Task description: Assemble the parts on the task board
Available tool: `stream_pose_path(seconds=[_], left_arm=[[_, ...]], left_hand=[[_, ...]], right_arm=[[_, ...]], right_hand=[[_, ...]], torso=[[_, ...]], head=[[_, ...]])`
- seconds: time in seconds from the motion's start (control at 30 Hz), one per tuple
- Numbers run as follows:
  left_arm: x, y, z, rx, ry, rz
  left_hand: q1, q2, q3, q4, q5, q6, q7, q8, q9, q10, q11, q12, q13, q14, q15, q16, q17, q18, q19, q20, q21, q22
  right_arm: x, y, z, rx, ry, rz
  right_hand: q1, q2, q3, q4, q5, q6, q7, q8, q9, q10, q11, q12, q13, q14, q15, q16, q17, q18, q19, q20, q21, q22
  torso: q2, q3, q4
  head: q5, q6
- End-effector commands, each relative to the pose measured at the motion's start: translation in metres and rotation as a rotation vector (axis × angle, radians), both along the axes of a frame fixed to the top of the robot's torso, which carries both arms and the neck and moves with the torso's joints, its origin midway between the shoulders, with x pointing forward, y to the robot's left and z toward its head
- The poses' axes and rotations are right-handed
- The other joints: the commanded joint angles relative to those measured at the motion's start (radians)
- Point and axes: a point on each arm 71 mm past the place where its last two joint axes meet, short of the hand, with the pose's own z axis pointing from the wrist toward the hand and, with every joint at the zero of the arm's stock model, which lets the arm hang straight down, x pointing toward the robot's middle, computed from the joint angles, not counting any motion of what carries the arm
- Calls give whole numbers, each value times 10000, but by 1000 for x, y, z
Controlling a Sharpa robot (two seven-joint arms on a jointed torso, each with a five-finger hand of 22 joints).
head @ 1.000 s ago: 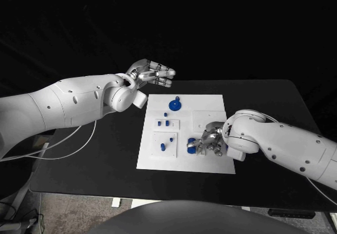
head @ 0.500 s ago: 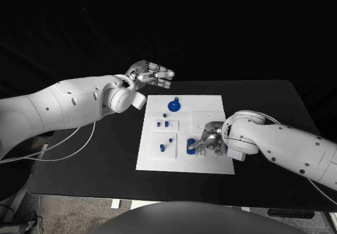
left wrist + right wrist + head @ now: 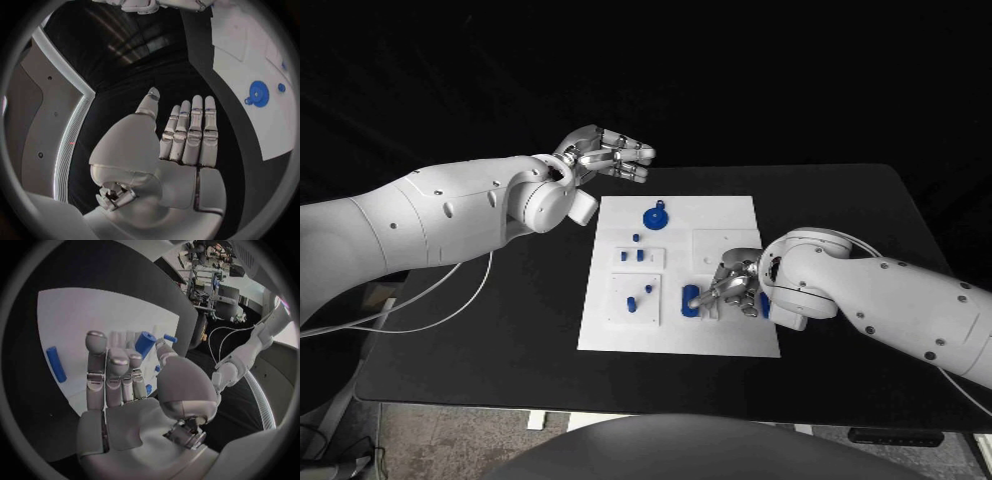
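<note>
Right hand (image 3: 736, 288) low over the white plate task board (image 3: 733, 335), near its right edge, fingers at a short blue cylinder part (image 3: 144, 343); we cannot tell whether it is grasped. Left hand (image 3: 606, 153) raised off the board's far left corner, fingers straight, released. We judge pickup underway; next, secure the pinch.

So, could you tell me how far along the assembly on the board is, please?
Partway, it seems. Several small blue parts already stand on the task board. The right hand is over a blue cylinder; whether it grips it is unclear. The round blue part remains untouched, and the left hand hovers open, off the board.
</note>
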Motion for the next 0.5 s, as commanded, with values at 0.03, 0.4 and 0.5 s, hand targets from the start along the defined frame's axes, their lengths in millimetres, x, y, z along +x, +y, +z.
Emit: stream_pose_path(seconds=[0.03,0.4,0.5], left_arm=[[0,-2,1,-25,-29,-170],[0,-2,1,-15,-45,-161],[0,-2,1,-15,-49,-168]], left_hand=[[-38,-9,38,37,-4,-78,-12,48,10,-52,41,9,11,-77,13,-32,-12,41,-7,31,44,-13],[-38,-9,38,37,-4,-78,-12,48,10,-52,41,9,11,-77,13,-32,-12,41,-7,31,44,-13],[-38,-9,38,37,-4,-78,-12,48,10,-52,41,9,11,-77,13,-32,-12,41,-7,31,44,-13]], right_arm=[[-1,2,1,116,-94,207],[-1,5,0,-102,-255,318],[-1,6,-1,-157,-288,352]], right_hand=[[88,3,-11,-66,68,87,18,-41,17,15,-10,51,-3,16,-31,-41,-6,79,387,-13,13,20],[250,304,15,-794,929,261,-16,-48,-46,46,-42,78,-13,13,-50,-6,-4,59,395,-32,67,74],[243,282,142,-857,1010,288,-23,-48,-77,54,-46,88,-11,16,-53,0,-6,55,402,-35,84,83]], torso=[[6,-2,5],[9,-11,9],[3,-10,14]], head=[[-13,-16],[-21,-50],[-24,-64]])
